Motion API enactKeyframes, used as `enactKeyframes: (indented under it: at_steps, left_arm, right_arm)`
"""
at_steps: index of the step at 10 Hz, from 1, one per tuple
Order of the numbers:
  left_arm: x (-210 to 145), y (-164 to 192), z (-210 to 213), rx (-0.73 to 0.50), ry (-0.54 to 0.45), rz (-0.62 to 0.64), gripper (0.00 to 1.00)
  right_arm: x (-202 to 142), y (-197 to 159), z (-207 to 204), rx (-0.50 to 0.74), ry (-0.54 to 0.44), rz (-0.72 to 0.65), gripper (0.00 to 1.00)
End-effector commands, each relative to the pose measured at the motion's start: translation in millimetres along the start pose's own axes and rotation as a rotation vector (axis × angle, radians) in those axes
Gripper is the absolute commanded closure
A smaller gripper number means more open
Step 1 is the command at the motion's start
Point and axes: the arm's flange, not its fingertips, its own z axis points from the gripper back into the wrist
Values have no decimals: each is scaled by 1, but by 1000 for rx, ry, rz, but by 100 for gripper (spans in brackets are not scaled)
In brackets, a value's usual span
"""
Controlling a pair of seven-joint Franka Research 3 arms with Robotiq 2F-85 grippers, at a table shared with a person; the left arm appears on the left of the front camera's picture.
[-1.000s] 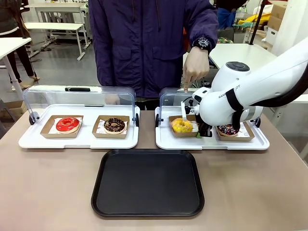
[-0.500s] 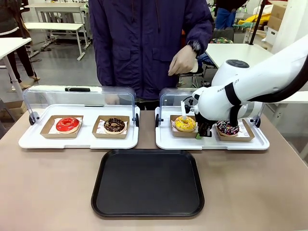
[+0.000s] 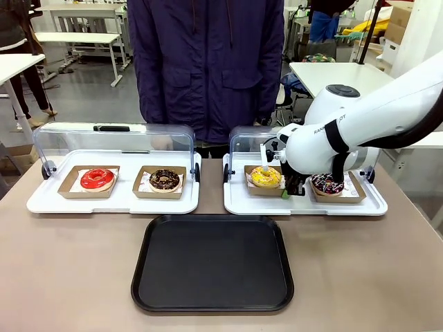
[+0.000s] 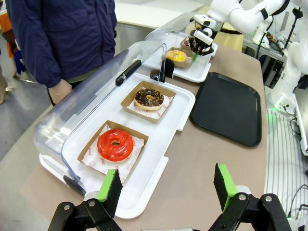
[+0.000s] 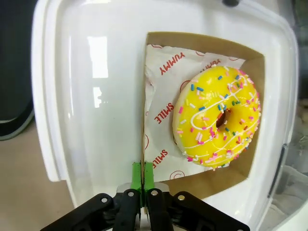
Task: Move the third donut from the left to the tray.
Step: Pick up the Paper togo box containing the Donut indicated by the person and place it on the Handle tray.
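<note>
The third donut (image 3: 265,177), yellow-glazed with sprinkles, sits in its brown cardboard holder (image 5: 202,185) on the right white tray (image 3: 304,206). My right gripper (image 3: 289,188) is shut on the holder's near wall, its green pads (image 5: 143,174) pinching the thin cardboard edge. The wrist view shows the donut (image 5: 216,124) just beyond the fingers. The black tray (image 3: 212,263) lies flat on the table in front of the white trays. My left gripper (image 4: 167,185) hangs open over the table's left end, nothing between its fingers (image 4: 109,185). From there the yellow donut (image 4: 176,56) and the black tray (image 4: 228,106) appear far off.
A red donut (image 3: 97,179) and a chocolate donut (image 3: 165,180) sit in holders on the left white tray (image 3: 111,204), its clear lid raised. A dark sprinkled donut (image 3: 327,184) lies right of the yellow one. A person in a dark jacket (image 3: 208,62) stands at the far edge.
The person's pointing hand has drawn back out of sight. My right gripper has closed on the holder's edge, and the holder with the yellow donut has shifted slightly.
</note>
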Motion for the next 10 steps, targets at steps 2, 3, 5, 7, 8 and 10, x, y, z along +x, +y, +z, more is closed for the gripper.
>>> enactKeyframes:
  at_steps: [2,3,5,7,8,10]
  left_arm:
    - [1,-2,1,-7,-7,-12,0]
    - [1,-2,1,-7,-7,-12,0]
    - [1,-2,1,-7,-7,-12,0]
    - [1,-2,1,-7,-7,-12,0]
    - [1,-2,1,-7,-7,-12,0]
    - [1,-2,1,-7,-7,-12,0]
  right_arm:
    - [10,49,51,-61,12,-4,98]
    - [10,60,65,-76,13,-30,98]
    - [15,87,94,-105,-13,-49,98]
    - [34,108,116,-77,-11,-63,98]
    - [48,118,121,-70,-11,-64,98]
    - [69,130,123,-60,-15,-51,98]
